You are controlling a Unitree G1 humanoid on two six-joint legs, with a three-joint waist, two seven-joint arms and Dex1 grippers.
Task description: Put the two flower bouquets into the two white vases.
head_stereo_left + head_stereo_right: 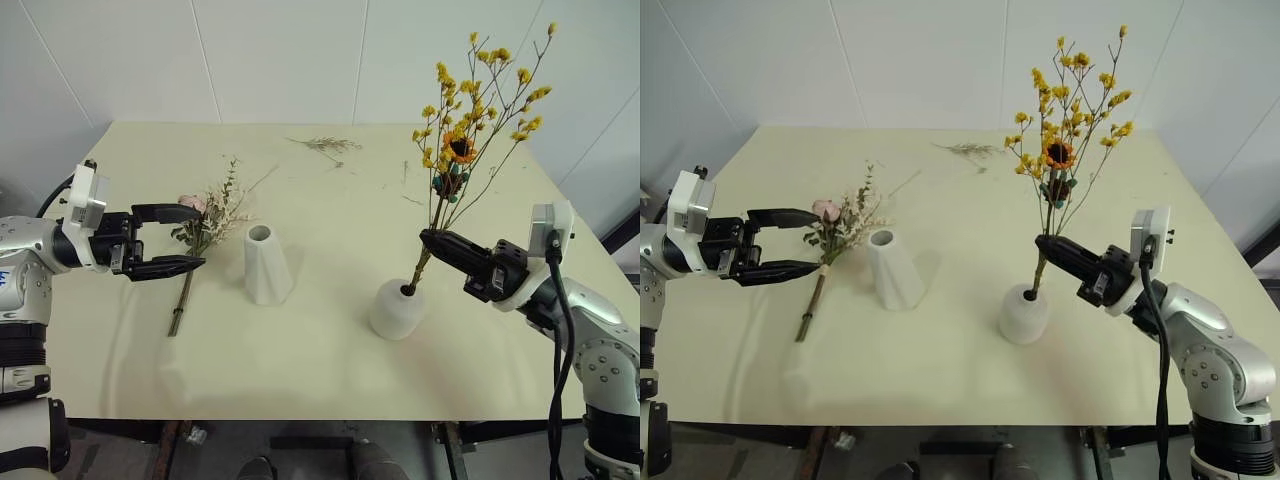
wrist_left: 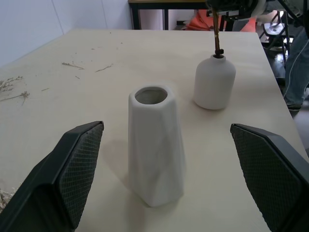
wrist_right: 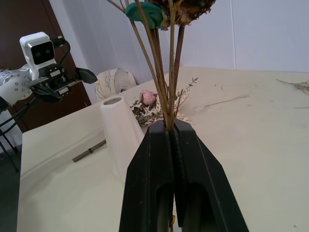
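A broad pale table [image 1: 330, 350] carries the whole scene. Largest of the things on it is the yellow bouquet [image 1: 470, 110], standing upright with its thin stems gathered low and its foot set in the small mouth of the short round vase [image 1: 397, 309], which sits toward the table's right front. The right gripper [image 1: 432, 240] has its two black fingers pressed together on those stems just above the vase's mouth; the right wrist view shows the stems pinched between the closed fingers. Left of the round vase, apart from it, stands the tall tapered vase [image 1: 266, 264], upright with its mouth open and nothing in it. Beside that vase on its left lies the pink bouquet [image 1: 205, 225], flat on the table, its pink bloom and cream sprigs toward the far side and its brown stem running toward the near edge. The left gripper [image 1: 185, 238] hangs level at the flower end of this bouquet with its fingers spread wide and nothing between them. Smallest is a loose dried sprig [image 1: 326, 145] lying near the table's far edge.
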